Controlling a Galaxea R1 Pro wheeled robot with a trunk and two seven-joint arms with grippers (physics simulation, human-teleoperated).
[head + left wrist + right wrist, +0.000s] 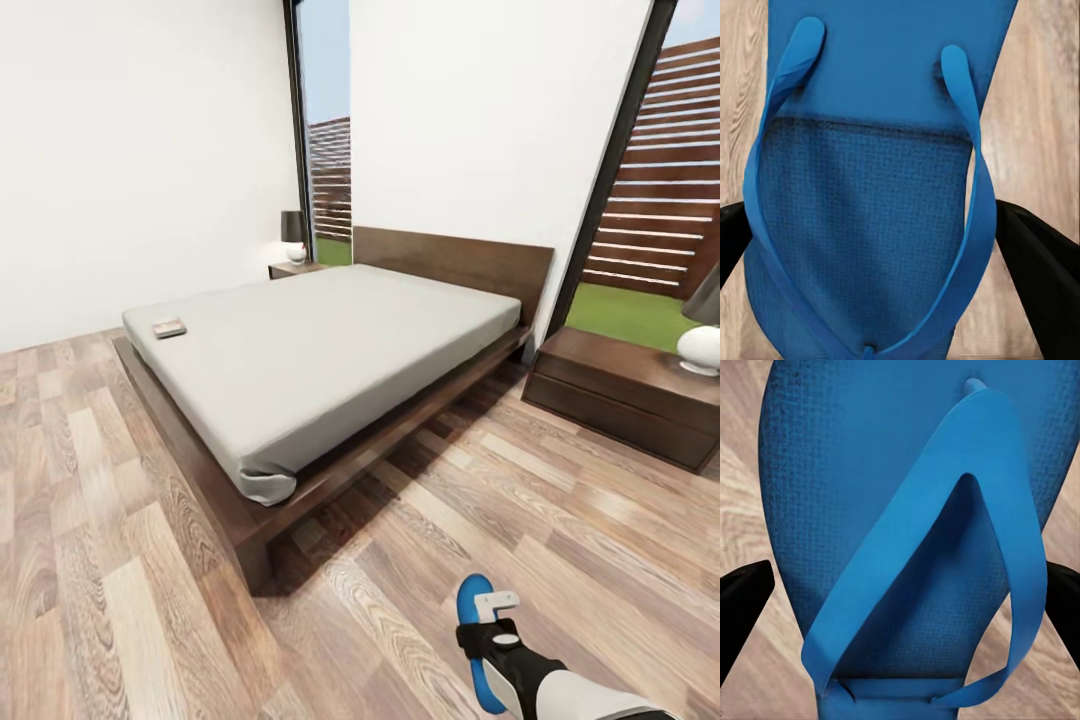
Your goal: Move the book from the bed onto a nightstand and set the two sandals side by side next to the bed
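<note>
Book [169, 327]: one, lying on the bed [330, 340] near its foot-end corner; not yet moved.
Nightstands: two, one [625, 390] beside the headboard on the near side, one [293, 269] beyond the bed; each carries a lamp.
Sandals: two, both off the floor, not yet placed.
Right end effector [497, 620]: closed on a sandal [478, 650], near the bed's foot.
Left end effector [881, 262]: fingers flank the other sandal [870, 225], apparently gripping it.
Remaining: both jobs.

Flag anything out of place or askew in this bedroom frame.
The book lies by the bed's foot-end corner, not on a nightstand. Both sandals sit between gripper fingers over the floor. Nothing looks damaged.
</note>
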